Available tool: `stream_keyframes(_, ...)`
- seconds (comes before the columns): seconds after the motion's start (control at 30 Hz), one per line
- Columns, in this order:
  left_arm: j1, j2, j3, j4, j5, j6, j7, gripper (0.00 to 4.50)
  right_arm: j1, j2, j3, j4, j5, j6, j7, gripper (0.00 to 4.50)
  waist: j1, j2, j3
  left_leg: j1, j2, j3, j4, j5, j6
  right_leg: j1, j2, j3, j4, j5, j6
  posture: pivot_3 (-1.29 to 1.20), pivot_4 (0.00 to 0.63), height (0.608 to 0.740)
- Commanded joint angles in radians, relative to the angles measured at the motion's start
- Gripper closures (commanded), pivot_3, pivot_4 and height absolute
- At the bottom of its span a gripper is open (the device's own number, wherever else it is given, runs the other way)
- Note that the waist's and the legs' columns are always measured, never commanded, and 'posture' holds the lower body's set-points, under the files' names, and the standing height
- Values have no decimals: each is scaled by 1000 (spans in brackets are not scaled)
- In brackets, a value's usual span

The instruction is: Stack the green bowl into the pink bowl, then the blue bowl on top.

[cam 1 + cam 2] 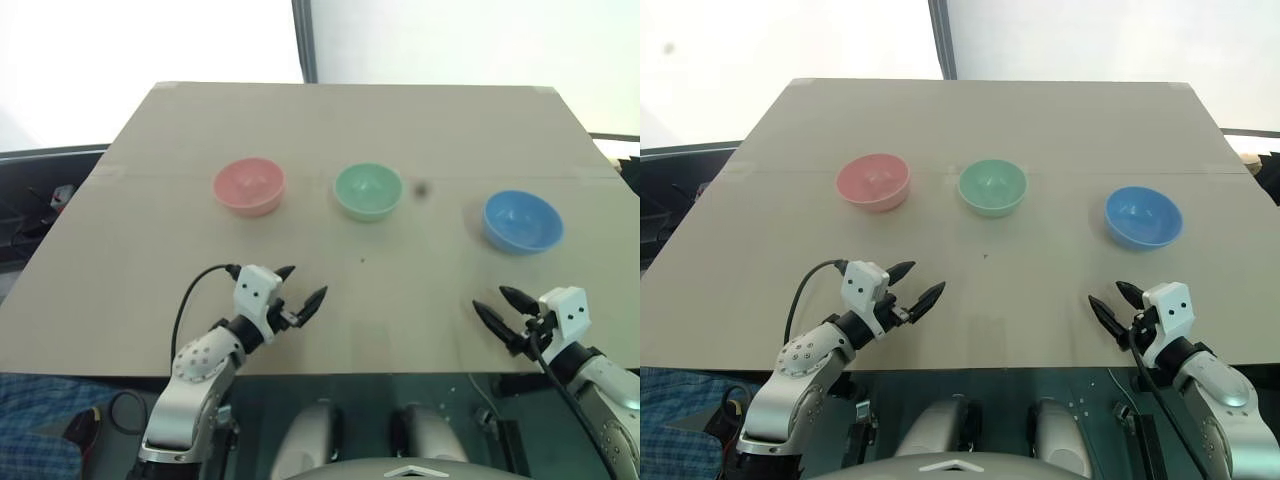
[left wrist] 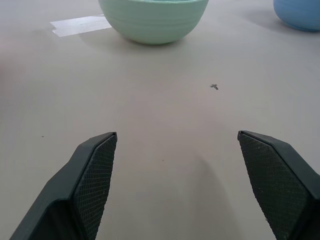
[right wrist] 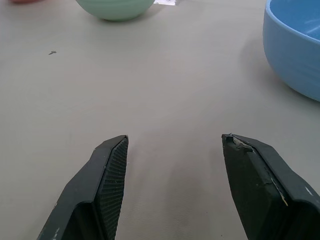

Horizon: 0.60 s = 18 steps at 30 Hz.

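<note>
- Since the green bowl [image 1: 368, 191] is plain, smooth plastic, it is judged light, stiff and somewhat slippery; a hold across the thin rim, one finger inside and one outside the wall, is judged the surest.
- The left gripper [image 1: 300, 288] is shown with jaws spread wide and nothing between them, low over the table [image 1: 330, 120] near its front edge.
- The green bowl is seen ahead of the left gripper and slightly to its right, well apart from it; bare table lies between.
- The pink bowl [image 1: 249, 186] stands ahead of the same gripper, slightly to its left, at about the same reach as the green bowl.
- The right gripper [image 1: 505, 306] is likewise parted and empty.
- The blue bowl [image 1: 522, 221] sits just ahead of the right gripper, near but not touching.
- All three bowls stand upright, separate and unstacked.
</note>
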<state>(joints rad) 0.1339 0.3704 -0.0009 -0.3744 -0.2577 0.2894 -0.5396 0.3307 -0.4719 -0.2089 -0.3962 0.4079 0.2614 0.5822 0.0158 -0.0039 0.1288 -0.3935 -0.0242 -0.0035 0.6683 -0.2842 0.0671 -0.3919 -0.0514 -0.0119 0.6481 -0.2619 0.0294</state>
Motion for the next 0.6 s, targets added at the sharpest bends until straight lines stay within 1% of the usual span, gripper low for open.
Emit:
stream_keyframes(0.03,-14,5,15,-7,-6,-35,-6,413,-13,-10,-15,-30,9,-4,6,1363,0,0,0,0,0,0,0,0,0,0,0,0,0,0,0,0,150,740)
stream_keyframes(0.13,-18,3,17,3,-23,-54,-26,413,-19,-9,-14,-28,7,-4,6,1363,0,0,0,0,0,0,0,0,0,0,0,0,0,0,0,0,150,740)
stream_keyframes(0.6,-41,3,-1,30,-21,-73,-37,413,-33,-4,-16,-31,7,2,-2,1363,0,0,0,0,0,0,0,0,0,0,0,0,0,0,0,0,150,740)
